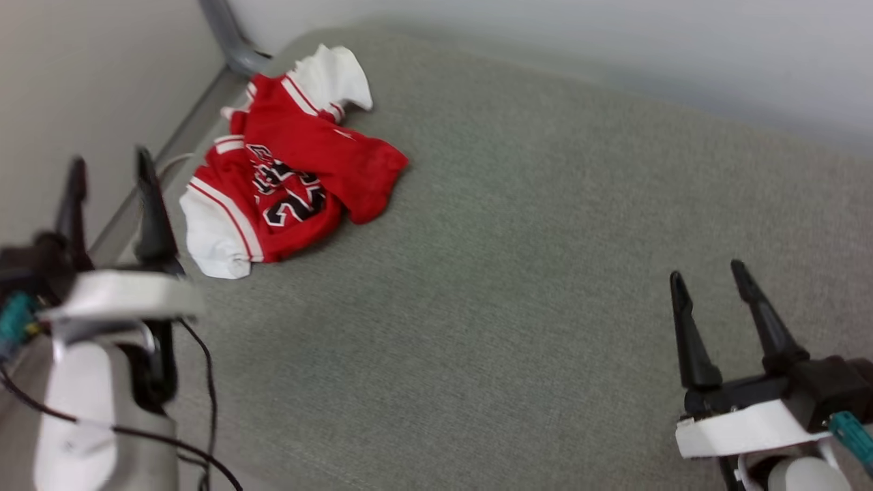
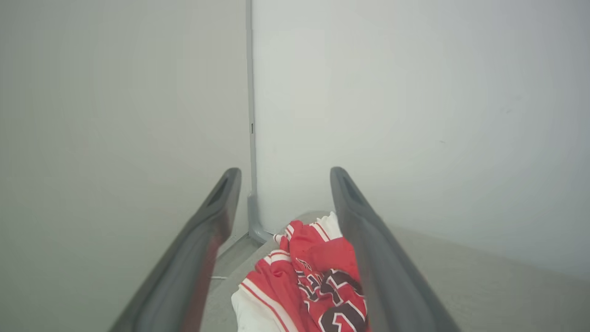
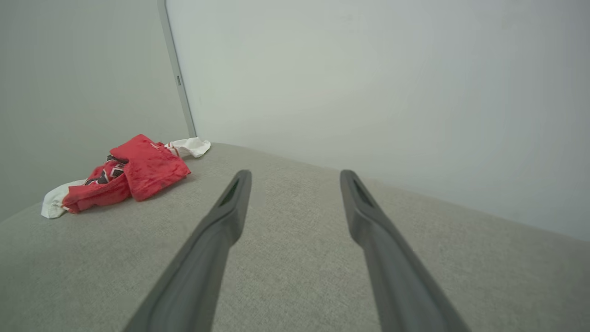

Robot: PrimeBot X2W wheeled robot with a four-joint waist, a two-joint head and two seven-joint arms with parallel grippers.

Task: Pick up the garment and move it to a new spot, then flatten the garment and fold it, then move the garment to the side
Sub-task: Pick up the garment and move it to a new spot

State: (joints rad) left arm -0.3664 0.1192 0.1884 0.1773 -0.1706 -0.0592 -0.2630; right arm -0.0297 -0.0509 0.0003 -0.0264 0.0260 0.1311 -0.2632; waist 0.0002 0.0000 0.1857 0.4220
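Empty and spread, the left gripper (image 1: pixel 110 157) hangs beside the crumpled red jersey with white sleeves (image 1: pixel 300 164) (number possibly 23) at the far left corner of the grey fabric table (image 1: pixel 511 273); the right gripper (image 1: pixel 706 269), likewise spread, stands well apart.

You see a wide flat top (image 1: pixel 518 286) covered in soft gray cloth. Behind it stands a plain pale wall (image 1: pixel 614 41). Another pale wall (image 1: pixel 82 82) stands at its left side. The two walls meet in a corner, and there a thin gray post (image 2: pixel 251 115) goes straight up. A gray rail (image 1: pixel 181 140) runs along the left edge of the cloth. The light is soft and even, with no hard shadows.
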